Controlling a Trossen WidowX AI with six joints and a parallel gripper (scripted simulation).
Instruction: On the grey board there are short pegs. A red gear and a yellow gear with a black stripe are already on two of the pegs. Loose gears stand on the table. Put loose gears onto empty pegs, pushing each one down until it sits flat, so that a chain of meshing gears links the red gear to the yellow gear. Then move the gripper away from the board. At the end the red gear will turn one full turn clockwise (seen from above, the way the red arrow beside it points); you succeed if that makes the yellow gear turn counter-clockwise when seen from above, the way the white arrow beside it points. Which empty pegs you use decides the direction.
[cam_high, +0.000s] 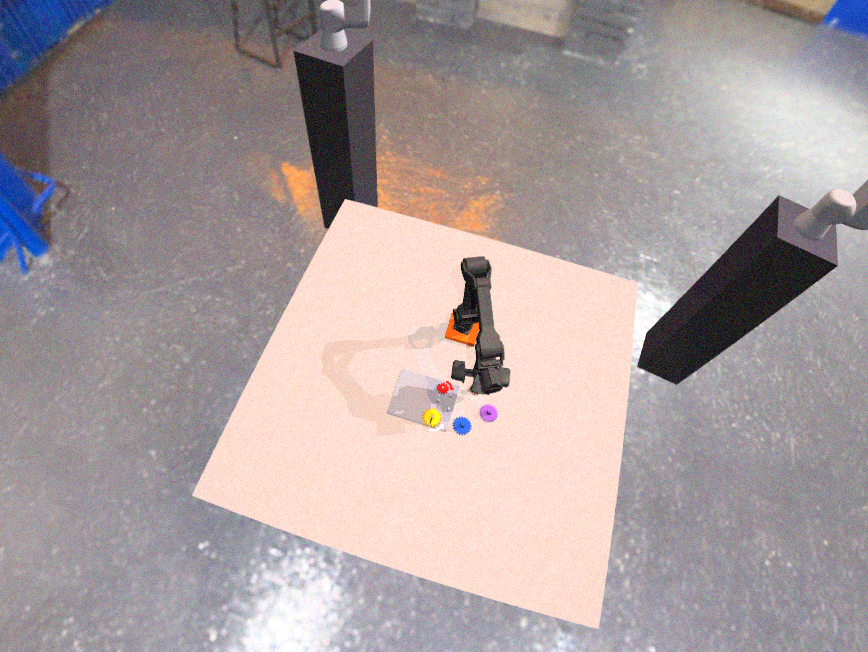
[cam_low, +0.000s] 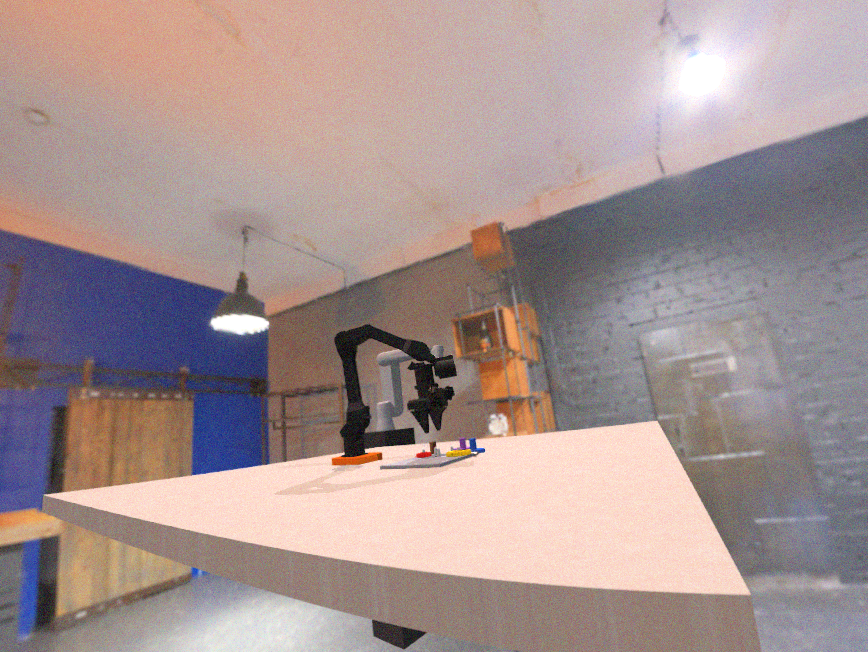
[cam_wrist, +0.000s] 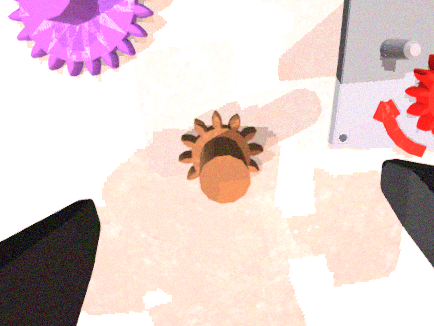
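Observation:
My gripper (cam_low: 432, 429) (cam_wrist: 241, 194) is open and empty, above the small brown gear (cam_low: 432, 446) (cam_wrist: 220, 132). The brown gear stands on the table with its knob up, between the fingers as the wrist view sees it; the arm hides it in the top view. The purple gear (cam_high: 488, 412) (cam_wrist: 80, 45) and blue gear (cam_high: 461, 425) (cam_low: 473, 444) stand loose beside the grey board (cam_high: 414, 393) (cam_wrist: 365, 110). The red gear (cam_high: 440, 387) (cam_wrist: 425, 97) and yellow gear (cam_high: 428, 415) (cam_low: 458, 453) sit on the board. Short bare pegs stand between them, one peg (cam_wrist: 392, 49) near the red gear.
The red arrow (cam_wrist: 397, 130) lies beside the red gear at the board's edge. The arm's orange base (cam_high: 461, 338) (cam_low: 357, 458) is behind the board. The purple gear is at the wrist view's upper left, the board at its upper right.

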